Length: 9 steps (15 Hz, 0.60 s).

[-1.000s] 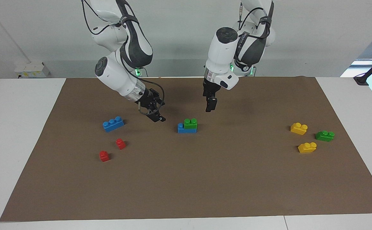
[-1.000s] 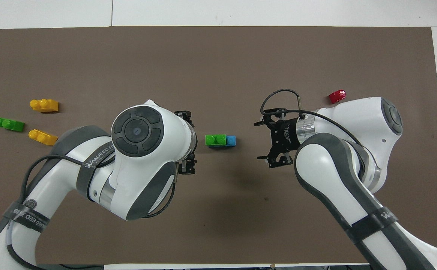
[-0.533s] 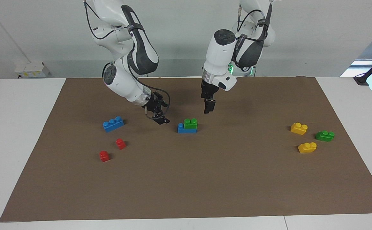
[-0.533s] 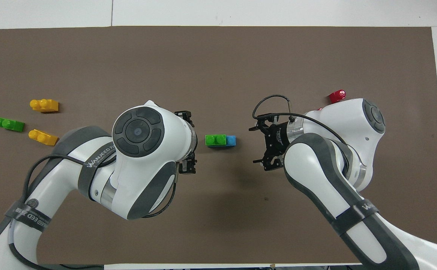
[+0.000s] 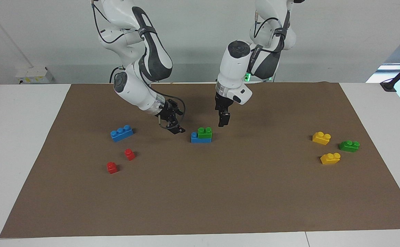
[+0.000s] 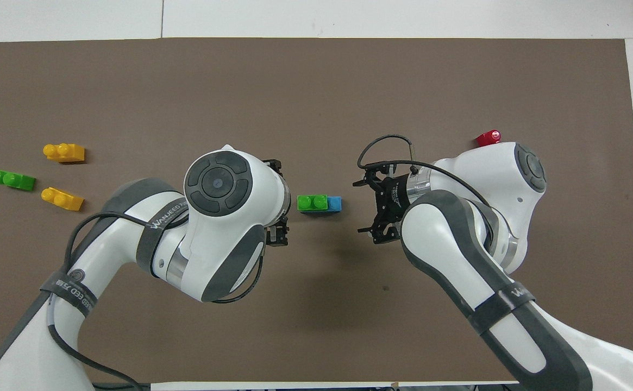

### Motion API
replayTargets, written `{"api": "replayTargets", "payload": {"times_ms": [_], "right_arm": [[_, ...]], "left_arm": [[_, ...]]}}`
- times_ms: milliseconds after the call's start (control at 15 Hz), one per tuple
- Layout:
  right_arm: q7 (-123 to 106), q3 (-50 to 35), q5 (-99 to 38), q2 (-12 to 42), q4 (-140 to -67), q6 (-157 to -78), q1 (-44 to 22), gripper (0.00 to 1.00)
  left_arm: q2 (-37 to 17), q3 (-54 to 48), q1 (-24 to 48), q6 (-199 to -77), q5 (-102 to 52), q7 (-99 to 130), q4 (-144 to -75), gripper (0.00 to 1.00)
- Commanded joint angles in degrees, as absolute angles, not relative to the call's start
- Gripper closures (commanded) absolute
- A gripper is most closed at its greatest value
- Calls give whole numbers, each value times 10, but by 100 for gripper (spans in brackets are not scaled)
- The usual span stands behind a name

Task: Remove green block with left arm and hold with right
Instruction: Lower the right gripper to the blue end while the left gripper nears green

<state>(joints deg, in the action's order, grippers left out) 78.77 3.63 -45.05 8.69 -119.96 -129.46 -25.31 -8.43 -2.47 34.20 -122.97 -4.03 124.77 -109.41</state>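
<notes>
Mid-frame in the facing view, on the matte brown paper mat, the glossy light-green two-stud plastic brick sits pressed onto a longer blue plastic brick, long axis across the frame, studs up. To its left the right gripper hovers, fingers apart; upper right, the left gripper hangs, fingers apart.

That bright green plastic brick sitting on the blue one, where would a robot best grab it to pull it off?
Probably by the two long flat sides of the bright green two-stud plastic brick, coming down from above. Its studs point up, so the top is bumpy, and the longer blue plastic brick beneath blocks any grip from below. Its sides look bare.
</notes>
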Motion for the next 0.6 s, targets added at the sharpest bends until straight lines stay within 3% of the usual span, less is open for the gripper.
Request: {"api": "replayTargets", "payload": {"times_ms": [0, 533], "right_arm": [[785, 37, -467, 106, -1184, -1307, -262, 0], [773, 38, -480, 143, -1169, -1338, -266, 0]], "left_arm": [[-88, -17, 352, -1247, -33, 1266, -1095, 0], [-91, -17, 352, -1259, -24, 1295, -1095, 0]]}}
